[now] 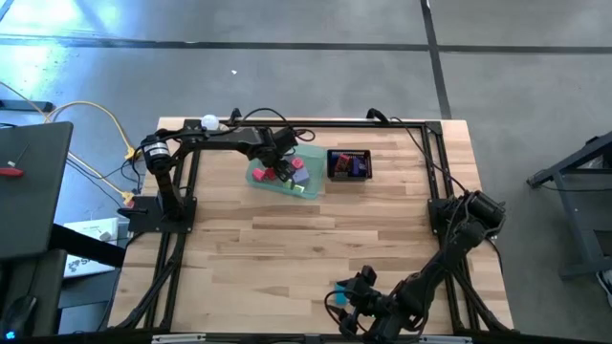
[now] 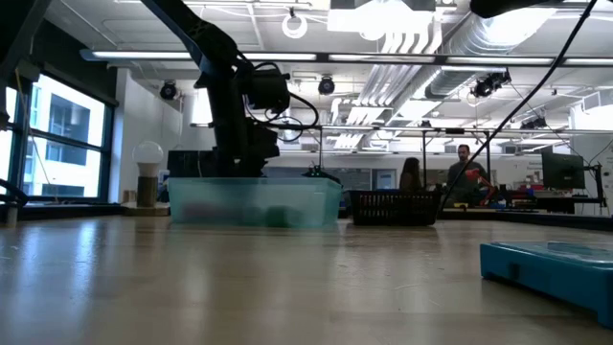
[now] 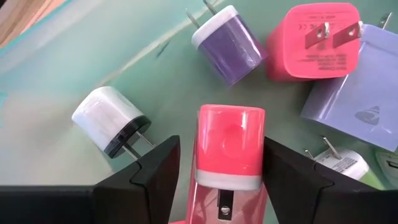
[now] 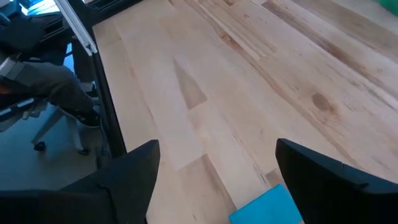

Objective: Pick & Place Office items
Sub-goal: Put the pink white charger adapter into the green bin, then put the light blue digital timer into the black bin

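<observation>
Translucent green rectangular tray (image 1: pixel 311 155) is seen holding the office items, small plug-in chargers. Left gripper (image 3: pixel 217 171) is spread astride a pink, white-banded charger (image 3: pixel 229 146); contact cannot be told. Right gripper (image 4: pixel 214 168) is parked open, near table edge.

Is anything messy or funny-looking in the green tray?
Nothing looks broken or spilled. The plug chargers in the green tray just lie jumbled, prongs pointing different ways. A pink charger sits between the open fingers of the left hand. The right hand waits, open, over a blue object on the table.
</observation>
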